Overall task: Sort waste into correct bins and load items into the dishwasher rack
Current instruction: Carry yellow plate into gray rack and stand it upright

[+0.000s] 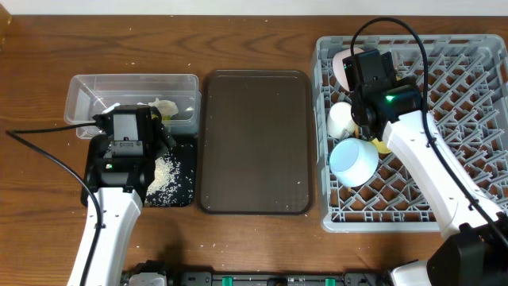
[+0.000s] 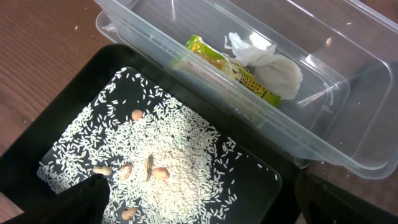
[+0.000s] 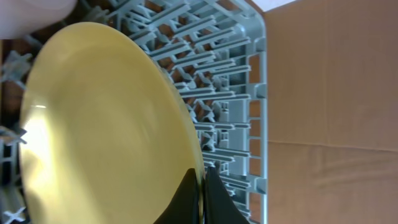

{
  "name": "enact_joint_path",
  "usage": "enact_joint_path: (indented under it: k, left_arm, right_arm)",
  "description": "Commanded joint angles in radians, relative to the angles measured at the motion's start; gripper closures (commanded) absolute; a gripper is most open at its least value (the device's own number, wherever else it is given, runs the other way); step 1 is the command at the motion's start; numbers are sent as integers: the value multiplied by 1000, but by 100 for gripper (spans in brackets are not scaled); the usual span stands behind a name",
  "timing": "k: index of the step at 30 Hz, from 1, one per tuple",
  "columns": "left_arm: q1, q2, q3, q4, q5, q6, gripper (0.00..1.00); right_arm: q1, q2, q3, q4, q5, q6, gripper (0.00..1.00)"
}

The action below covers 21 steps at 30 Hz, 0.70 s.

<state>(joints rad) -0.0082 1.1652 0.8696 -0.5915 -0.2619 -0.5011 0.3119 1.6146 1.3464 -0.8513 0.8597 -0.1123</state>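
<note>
**Sorting scene: rack [image 1: 468,87] at right, brown tray [image 1: 254,143] mid-table, tub [image 2: 348,62] and black tray [image 2: 68,93] at left.**

The rack holds a plate [image 3: 106,124] on edge among its pegs, with the right gripper [image 3: 202,196] closed beside the plate's rim. A blue bowl [image 1: 353,161], pink bowl [image 1: 343,65] and white cup [image 1: 341,117] lie along the rack's left side. The tub contains the tissue [image 2: 273,68] and wrapper [image 2: 230,68]. The black tray just beside it carries rice [image 2: 161,149]. The left gripper [image 2: 202,193] hangs above the rice, fingers spread wide, grasping nothing.
</note>
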Motion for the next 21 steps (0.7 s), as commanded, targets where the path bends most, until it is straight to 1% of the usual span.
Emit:
enact_joint_path:
  k: [1,2,6,8,9,11,14,21]
  left_arm:
    - [3,4,15,0,-13,-9,2]
    - [3,4,15,0,-13,-9,2]
    - [3,4,15,0,-13,-9,2]
    - [3,4,15,0,-13,-9,2]
    - [3,4,15,0,-13,-9,2]
    - [3,4,15,-1,-13,-9,2]
    - [3,4,15,-2,-13,-9,2]
    - [3,4,15,-3,-13,-9,2]
  right_arm:
    - [-17,2,0,3,-57,22,95]
    - [-17,2,0,3,-64,22,92]
    - [-17,2,0,7,-73,22,90]
    - [-18,2,0,7,-74,22,87]
    - [-18,2,0,8,-74,22,84]
    - [-18,2,0,15,-75,22,73]
    - [-18,2,0,46,-74,21,63]
    - [-17,0,11,147,-49,-9,63]
